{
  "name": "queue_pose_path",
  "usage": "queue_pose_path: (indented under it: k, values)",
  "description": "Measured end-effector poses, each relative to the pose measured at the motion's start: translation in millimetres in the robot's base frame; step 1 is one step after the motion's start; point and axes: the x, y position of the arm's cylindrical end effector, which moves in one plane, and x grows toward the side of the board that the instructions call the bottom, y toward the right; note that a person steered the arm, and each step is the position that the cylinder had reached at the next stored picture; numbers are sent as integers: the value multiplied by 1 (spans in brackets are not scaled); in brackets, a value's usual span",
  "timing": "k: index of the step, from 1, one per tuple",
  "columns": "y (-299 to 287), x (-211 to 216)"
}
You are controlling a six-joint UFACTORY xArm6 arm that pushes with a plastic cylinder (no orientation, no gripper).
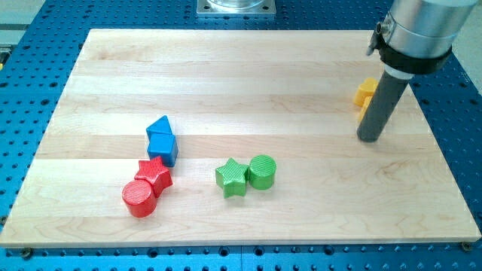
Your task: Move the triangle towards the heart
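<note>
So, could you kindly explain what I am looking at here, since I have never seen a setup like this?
This is one camera's view of a wooden board. The dark rod is a robot arm's end; my tip slides along and pushes blocks, holding nothing. It stands at the view's right, just beside a partly hidden yellow block. Far off at the lower left lie a blue triangle, blue cube, red star and red cylinder; in the middle, a green star and green cylinder.

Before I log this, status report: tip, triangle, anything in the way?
My tip beside partly hidden yellow block, view's right. Blue triangle far left, touching blue cube. Yellow heart near my tip.
</note>
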Motion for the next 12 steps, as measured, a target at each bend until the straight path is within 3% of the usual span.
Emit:
queue_pose_path:
  k: [1,2,3,4,5,6,8,9,10,11,12]
  values:
    - [-2,-10]
    - [-78,-23]
    - [-182,-66]
    - [-282,-68]
    - [-348,-34]
    - [-366,-7]
    - [-277,-1]
    - [-330,10]
    - [-272,51]
    - [-194,38]
    - [-211,1]
